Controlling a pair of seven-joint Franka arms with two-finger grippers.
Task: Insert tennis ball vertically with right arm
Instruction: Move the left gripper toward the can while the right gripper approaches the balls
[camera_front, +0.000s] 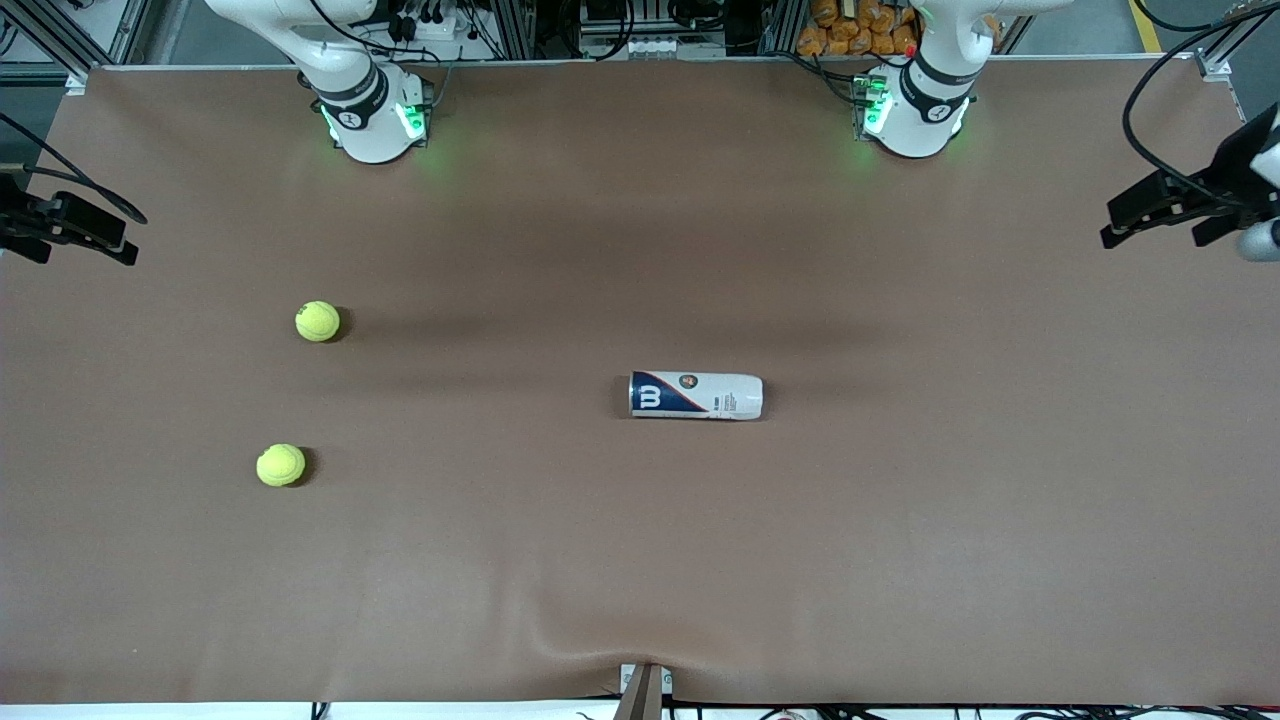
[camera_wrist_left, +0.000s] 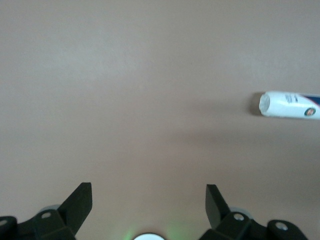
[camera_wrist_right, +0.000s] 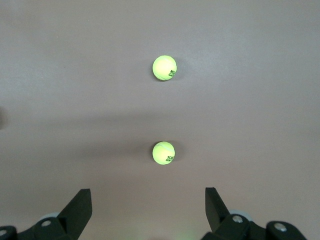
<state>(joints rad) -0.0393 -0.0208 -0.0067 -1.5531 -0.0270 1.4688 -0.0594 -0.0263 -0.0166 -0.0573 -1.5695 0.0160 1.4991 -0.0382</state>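
Note:
Two yellow-green tennis balls lie on the brown table toward the right arm's end. One ball (camera_front: 317, 321) (camera_wrist_right: 163, 153) lies farther from the front camera than the other ball (camera_front: 281, 465) (camera_wrist_right: 164, 67). A white and dark blue ball can (camera_front: 695, 395) (camera_wrist_left: 290, 104) lies on its side near the table's middle. My right gripper (camera_wrist_right: 148, 195) hangs high over bare table near its base, open and empty, with both balls well ahead of it. My left gripper (camera_wrist_left: 148, 192) also hangs high, open and empty, the can off to one side. Both grippers show in the front view.
The two arm bases (camera_front: 375, 120) (camera_front: 915, 115) stand with green lights at the table's edge farthest from the front camera. Black grippers with cables reach in at both ends of the table (camera_front: 70, 228) (camera_front: 1180, 200). The brown cover (camera_front: 640, 560) wrinkles at the near edge.

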